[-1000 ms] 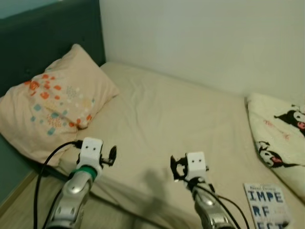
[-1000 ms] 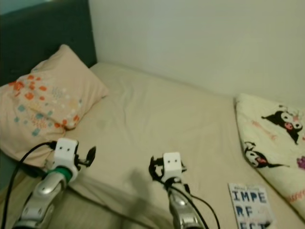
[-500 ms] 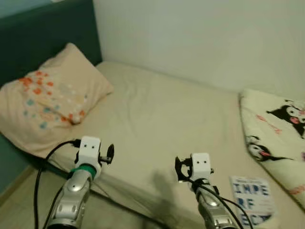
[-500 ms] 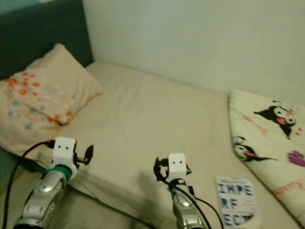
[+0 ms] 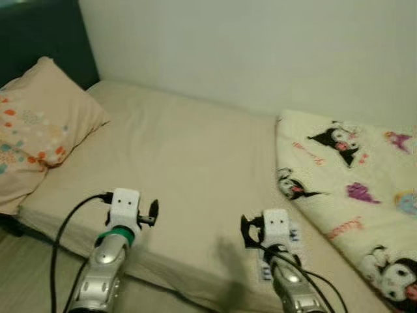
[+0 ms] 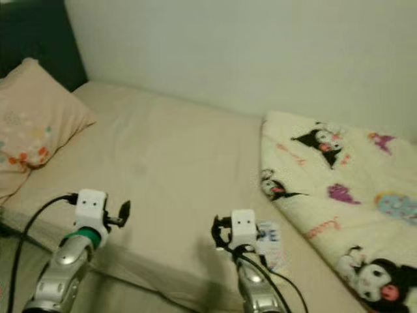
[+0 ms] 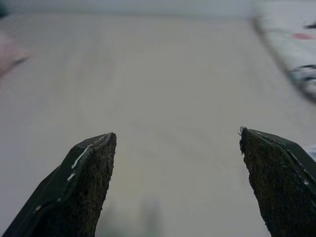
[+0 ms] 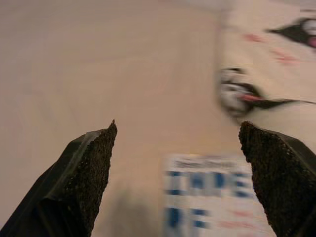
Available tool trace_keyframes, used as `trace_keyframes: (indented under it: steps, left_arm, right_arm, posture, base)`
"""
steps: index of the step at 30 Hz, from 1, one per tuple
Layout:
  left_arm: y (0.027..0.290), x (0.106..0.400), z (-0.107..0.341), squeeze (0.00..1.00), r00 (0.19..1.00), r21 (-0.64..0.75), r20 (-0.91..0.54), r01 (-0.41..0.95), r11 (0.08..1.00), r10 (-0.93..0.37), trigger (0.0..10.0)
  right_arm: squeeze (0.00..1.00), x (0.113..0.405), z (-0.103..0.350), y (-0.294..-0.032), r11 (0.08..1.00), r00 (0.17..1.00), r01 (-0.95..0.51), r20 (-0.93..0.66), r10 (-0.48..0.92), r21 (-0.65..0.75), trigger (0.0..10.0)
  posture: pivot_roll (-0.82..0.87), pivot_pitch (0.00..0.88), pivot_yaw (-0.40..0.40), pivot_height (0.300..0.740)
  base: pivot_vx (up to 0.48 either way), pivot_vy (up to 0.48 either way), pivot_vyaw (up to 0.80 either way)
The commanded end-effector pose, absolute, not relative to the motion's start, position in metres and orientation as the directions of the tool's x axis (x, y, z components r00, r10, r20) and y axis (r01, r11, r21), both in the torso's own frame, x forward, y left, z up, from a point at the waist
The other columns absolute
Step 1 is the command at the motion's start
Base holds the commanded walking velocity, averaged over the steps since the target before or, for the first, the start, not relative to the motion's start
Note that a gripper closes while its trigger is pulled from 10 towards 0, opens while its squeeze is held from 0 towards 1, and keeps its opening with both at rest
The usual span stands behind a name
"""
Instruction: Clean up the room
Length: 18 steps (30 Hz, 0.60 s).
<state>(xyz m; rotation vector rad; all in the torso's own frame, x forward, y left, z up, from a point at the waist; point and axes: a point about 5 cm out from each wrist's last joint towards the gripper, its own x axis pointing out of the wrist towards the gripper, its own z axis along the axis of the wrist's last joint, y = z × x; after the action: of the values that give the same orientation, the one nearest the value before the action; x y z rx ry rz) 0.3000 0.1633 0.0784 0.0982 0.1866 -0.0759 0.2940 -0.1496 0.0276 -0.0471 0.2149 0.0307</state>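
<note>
We saw a dim room with soft, warm light, and the head pictures looked a little fuzzy all over. A faint dark shadow lay on the bed sheet [image 5: 225, 257] just beside the right arm. In the wrist pictures the book [image 8: 217, 197] and the cartoon blanket [image 8: 266, 74] were smeared and out of focus, while the black fingertips [image 7: 89, 182] looked sharp.

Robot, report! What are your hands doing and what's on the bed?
Left gripper open, empty, over bare bed. Right gripper open, aimed at book beside cartoon blanket. Pillow at head end. Nothing blocking.
</note>
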Motion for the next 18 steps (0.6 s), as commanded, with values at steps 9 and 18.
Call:
trace_keyframes:
  steps: [9,18]
  left_arm:
    - [0.1693,0.3015,0.0797,0.0,0.977,0.011,-0.208,0.042,0.999,-0.039,10.0]
    - [0.1711,0.3004,0.0797,0.0,0.982,0.052,-0.189,0.029,0.998,-0.019,10.0]
  right_arm:
    - [0.0,0.2906,0.0229,-0.1464,0.999,0.972,-0.037,-0.234,0.03,-0.026,10.0]
    - [0.0,0.2906,0.0229,-0.147,0.999,0.972,-0.038,-0.235,0.03,-0.027,10.0]
  posture:
    - [0.12,0.0,0.002,0.74]
    - [0.12,0.0,0.001,0.74]
  base:
    - [0.0,0.086,0.0]
    - [0.0,0.373,0.0]
